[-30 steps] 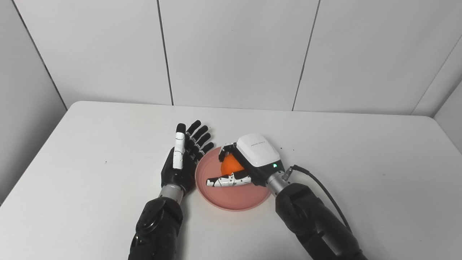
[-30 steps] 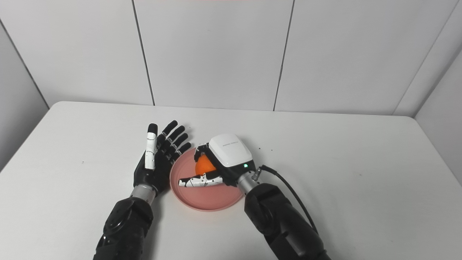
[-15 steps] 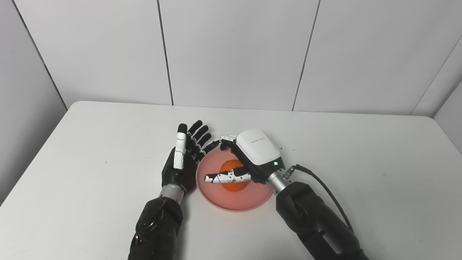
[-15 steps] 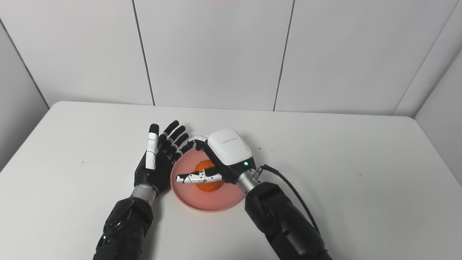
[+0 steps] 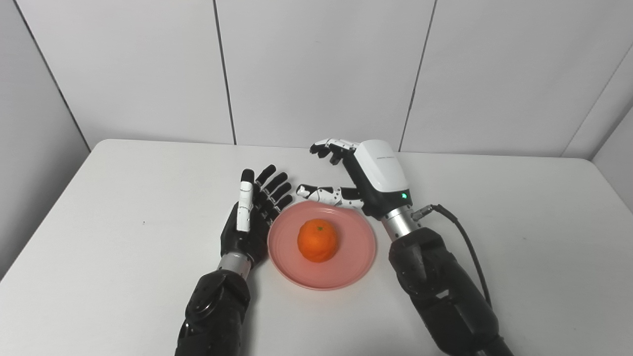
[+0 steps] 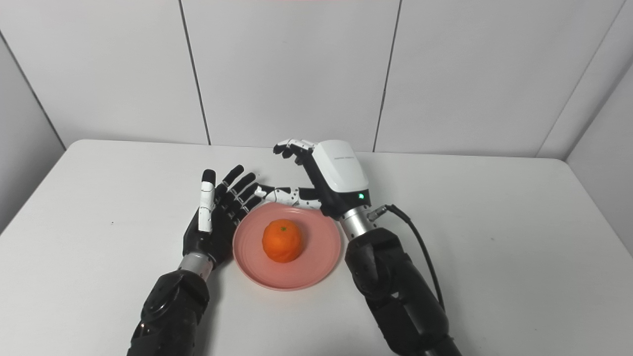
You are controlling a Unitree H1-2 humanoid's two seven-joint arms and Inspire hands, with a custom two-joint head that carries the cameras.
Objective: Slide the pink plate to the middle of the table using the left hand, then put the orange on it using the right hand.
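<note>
On pink plate (image 5: pixel 346 267), mid surface (image 5: pixel 494 207): orange (image 5: pixel 318 240) resting free. Right hand (image 5: pixel 361 178) spread wide above, empty. Left hand (image 5: pixel 252 217) flat, empty, touching rim. Withdraw clear, don't nudge plate.

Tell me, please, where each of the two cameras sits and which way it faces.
Left eye view: on the robot's head, looking down and forward at the table; both arms enter from the bottom edge, left hand beside the pink plate.
Right eye view: on the head, a little to the right, aimed the same way; the same arms, with the right hand open.
Shared: both show the orange lying on the plate, with the scene shifted slightly sideways between them.
</note>
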